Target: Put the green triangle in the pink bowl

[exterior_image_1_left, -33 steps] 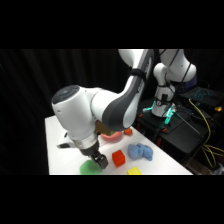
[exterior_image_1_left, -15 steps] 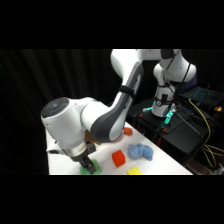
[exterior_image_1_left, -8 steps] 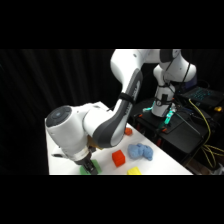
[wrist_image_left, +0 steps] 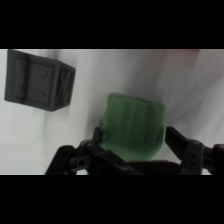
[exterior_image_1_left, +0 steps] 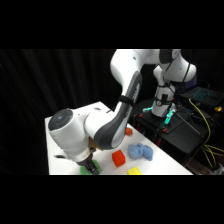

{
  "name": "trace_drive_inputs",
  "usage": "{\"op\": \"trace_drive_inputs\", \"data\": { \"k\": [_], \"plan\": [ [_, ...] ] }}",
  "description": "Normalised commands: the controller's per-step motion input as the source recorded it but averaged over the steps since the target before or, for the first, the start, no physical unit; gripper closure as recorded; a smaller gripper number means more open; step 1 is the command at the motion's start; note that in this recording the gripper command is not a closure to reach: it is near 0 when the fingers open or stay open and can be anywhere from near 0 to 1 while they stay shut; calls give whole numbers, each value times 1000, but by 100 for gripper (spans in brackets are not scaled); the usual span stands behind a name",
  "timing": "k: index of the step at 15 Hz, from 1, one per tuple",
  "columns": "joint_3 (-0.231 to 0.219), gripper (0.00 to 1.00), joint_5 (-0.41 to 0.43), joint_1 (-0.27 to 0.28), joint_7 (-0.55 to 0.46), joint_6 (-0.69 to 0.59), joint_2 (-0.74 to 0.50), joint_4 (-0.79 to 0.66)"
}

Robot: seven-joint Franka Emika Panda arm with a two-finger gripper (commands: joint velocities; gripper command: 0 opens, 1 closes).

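The hand point(wrist_image_left: 134, 145) is now sinking lower at the frame's bottom left, fingers spread either side of the green triangle point(wrist_image_left: 134, 125) lying on the counter point(exterior_image_1_left: 107, 111), ready for pinching.

In the side view we see only a sliver of the green triangle point(exterior_image_1_left: 86, 170) at six o'clock, the arm's bulk point(exterior_image_1_left: 85, 131) covering the rest. The pink bowl is hidden behind the arm. The yellow block point(exterior_image_1_left: 134, 171) is cut off by the bottom edge. In the wrist view the fingers' point(wrist_image_left: 181, 142) lower parts run off the bottom edge.
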Motion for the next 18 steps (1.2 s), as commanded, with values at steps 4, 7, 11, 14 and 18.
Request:
{"op": "trace_drive_inputs", "data": {
  "k": [4, 7, 11, 14, 18],
  "plan": [
    [-26, 100, 79, 22, -2, 10, 34, 36],
    [-28, 100, 76, 21, -10, -16, 1, 37],
    [-39, 100, 67, 27, -4, -87, -56, 51],
    [-31, 100, 69, 46, 16, -163, -217, 13],
    [-30, 100, 65, 54, 47, -130, -345, -132]
  ]
}}
